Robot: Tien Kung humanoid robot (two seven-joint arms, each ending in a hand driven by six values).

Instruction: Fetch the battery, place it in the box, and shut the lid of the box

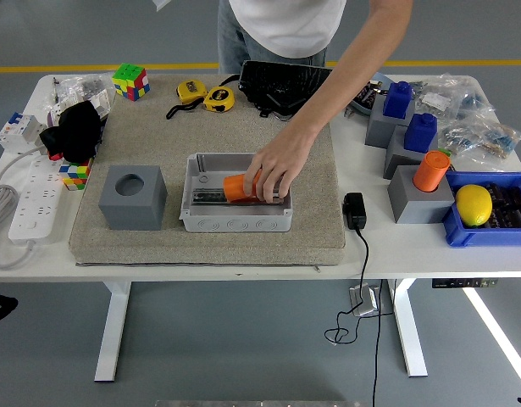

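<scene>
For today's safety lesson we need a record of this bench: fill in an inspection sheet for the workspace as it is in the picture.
Surface: white table with a beige mat in the middle.
Job's things: orange battery lies in the open grey box; a person's hand is on it. No lid on the box.
Clutter: grey block with a hole, Rubik's cubes, tape measures, black case, blue bin with a lemon, grey holders with blue and orange cylinders.
Fingers: black robot fingers just in view at the left and lower right edges.
Cables: power strip with cord at left; black adapter, its cable hanging off the near edge.
Surroundings: grey floor, yellow line.
</scene>
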